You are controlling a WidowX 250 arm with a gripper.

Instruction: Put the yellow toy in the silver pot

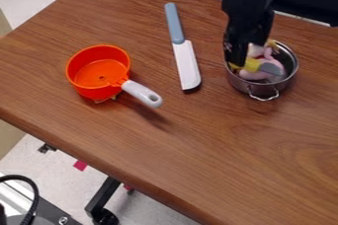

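From where I sit at the remote controls, I can't read any text, label, number or sign on my feed, neither on the counter (198, 150) nor on anything standing on it.

silver pot (244, 85): 1 | orange pan (92, 92): 1 | knife (187, 64): 1 | table (198, 145): 1 | toys (252, 64): count unclear

Shiny metal pot (263, 89), glossy orange plastic pan (99, 88), wood-grained table (218, 142)
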